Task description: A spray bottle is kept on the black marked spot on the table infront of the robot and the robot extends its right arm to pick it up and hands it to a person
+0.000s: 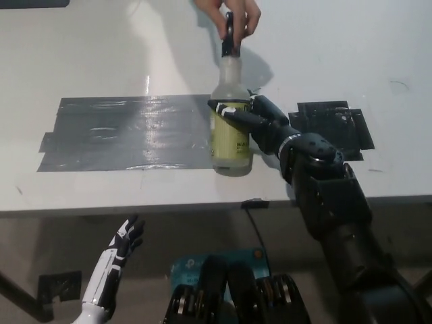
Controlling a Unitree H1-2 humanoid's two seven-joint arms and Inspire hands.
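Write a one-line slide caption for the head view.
Black right hand holds spray bottle while a person's hand takes its nozzle.

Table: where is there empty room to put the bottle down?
The table is bare white along the far left, beyond the grey tape patch, and at the far right past the black mark. The middle is crowded: the right hand holds the bottle, and a person's hand grips its top. The left hand hangs below the table edge.

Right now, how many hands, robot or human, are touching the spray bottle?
2. The black right robot hand grips the spray bottle around its middle, and a person's hand holds its black top. The white left robot hand rests below the table edge, touching nothing.
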